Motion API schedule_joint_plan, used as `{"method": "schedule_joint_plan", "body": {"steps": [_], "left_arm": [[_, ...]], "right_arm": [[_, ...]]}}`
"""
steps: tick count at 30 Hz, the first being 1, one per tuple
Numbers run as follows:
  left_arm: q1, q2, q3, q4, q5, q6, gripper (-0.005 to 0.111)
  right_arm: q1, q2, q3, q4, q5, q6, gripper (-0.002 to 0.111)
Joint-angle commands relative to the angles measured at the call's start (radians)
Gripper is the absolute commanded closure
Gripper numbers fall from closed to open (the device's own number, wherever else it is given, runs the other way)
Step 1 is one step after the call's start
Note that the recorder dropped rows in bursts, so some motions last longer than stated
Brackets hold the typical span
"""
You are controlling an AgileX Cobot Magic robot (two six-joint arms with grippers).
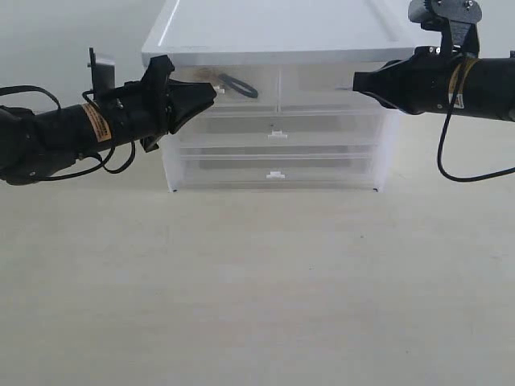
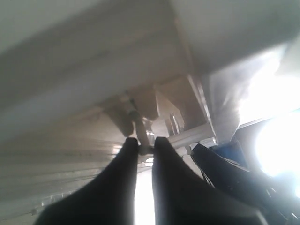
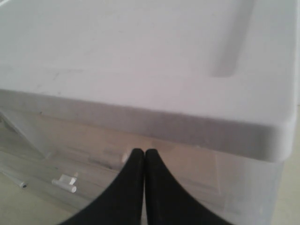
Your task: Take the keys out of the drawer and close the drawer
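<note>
Left gripper point(image 2: 144, 145) pinches the drawer's point(image 1: 245, 100) tab handle point(image 2: 143, 131): pull straight back toward its wrist, level, grip firm; keys point(image 1: 238, 84) just beyond the tips; right gripper point(image 3: 144, 154) clenched, empty.

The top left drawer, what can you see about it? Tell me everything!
The drawer is milky, see-through white plastic. It is half as wide as the chest and sits top left, right under the white lid. It looks pushed in, level with the twin drawer beside it. A black cord loop shows through its front. The left pincer is pinching its little tab handle. Anything else inside is too blurry to tell.
</note>
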Motion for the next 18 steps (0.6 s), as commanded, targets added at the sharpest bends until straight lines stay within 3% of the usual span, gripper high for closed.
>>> {"method": "schedule_joint_plan", "body": {"steps": [1,14,18], "left_arm": [[-0.002,-0.007,-0.013,-0.047,-0.038,0.028,0.103],[-0.002,-0.007,0.014,-0.013,-0.096,0.01,0.103],[-0.002,-0.009,0.037,-0.007,-0.167,0.036,0.103]], "right_arm": [[-0.008,0.002,-0.013,0.037,0.012,-0.007,0.108],[-0.008,0.002,-0.013,0.037,0.014,-0.012,0.108],[-0.008,0.002,-0.013,0.037,0.014,-0.012,0.108]]}}
